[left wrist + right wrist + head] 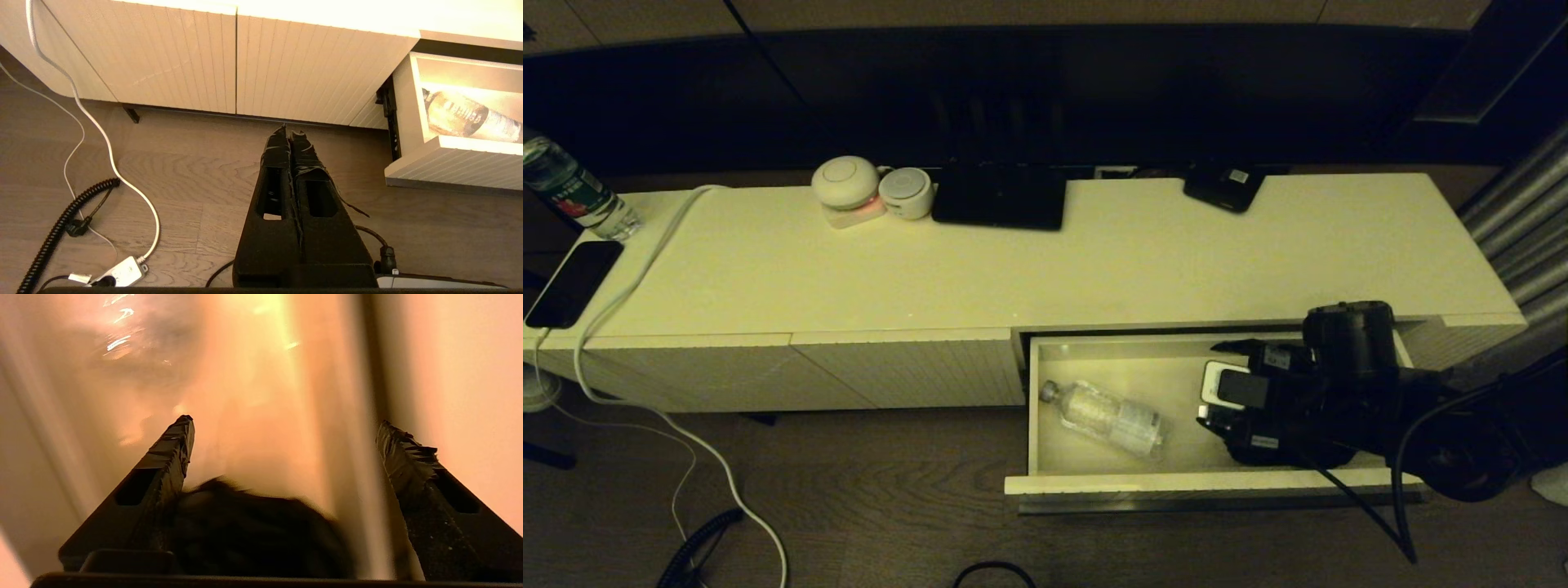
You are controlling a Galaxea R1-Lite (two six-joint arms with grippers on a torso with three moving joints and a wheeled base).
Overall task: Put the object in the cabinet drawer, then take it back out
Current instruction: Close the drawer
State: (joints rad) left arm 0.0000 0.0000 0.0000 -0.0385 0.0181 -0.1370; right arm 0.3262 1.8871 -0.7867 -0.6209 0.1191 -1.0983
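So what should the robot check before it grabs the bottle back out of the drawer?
1. Cabinet drawer pulled open: ok.
2. Plastic water bottle lying on its side inside the drawer, free of any grip: ok.
3. Right gripper open wide with something black still between its fingers: not ok.
4. Right gripper lined up over the bottle: not ok; in the head view it sits toward the drawer's right end, beside the bottle.
5. Left gripper shut and parked low over the floor, away from the drawer: ok.
6. Room around the bottle for the fingers: ok.
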